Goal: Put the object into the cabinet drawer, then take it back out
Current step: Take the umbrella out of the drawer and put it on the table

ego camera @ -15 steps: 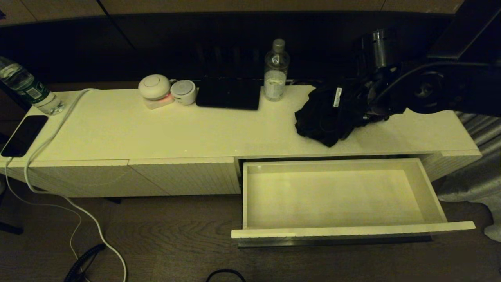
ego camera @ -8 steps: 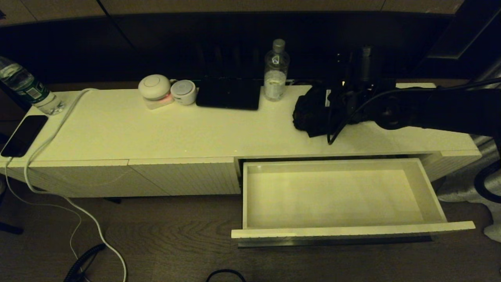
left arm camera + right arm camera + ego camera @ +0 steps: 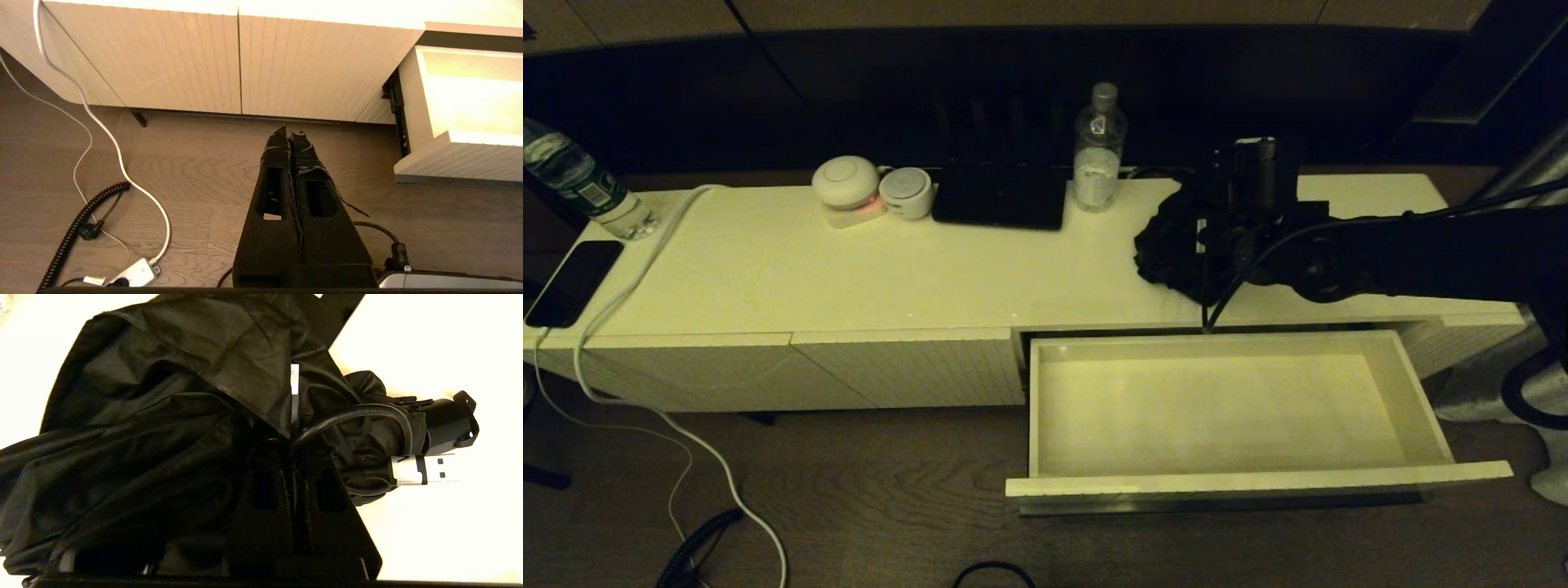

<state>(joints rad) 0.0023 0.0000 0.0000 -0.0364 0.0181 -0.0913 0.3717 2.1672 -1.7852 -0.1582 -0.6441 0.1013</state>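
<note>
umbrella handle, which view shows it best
The right wrist view: the umbrella's short handle with its wrist loop pokes clear of the fabric. In the head view the right hand hides it. The left wrist view misses the umbrella entirely.

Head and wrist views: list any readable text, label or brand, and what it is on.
None can be read.
Green-labelled bottle: print too small.
Clear bottle: small mark, illegible.
Umbrella: white tag, too thin to read.
USB plug: symbol only, no words.
</note>
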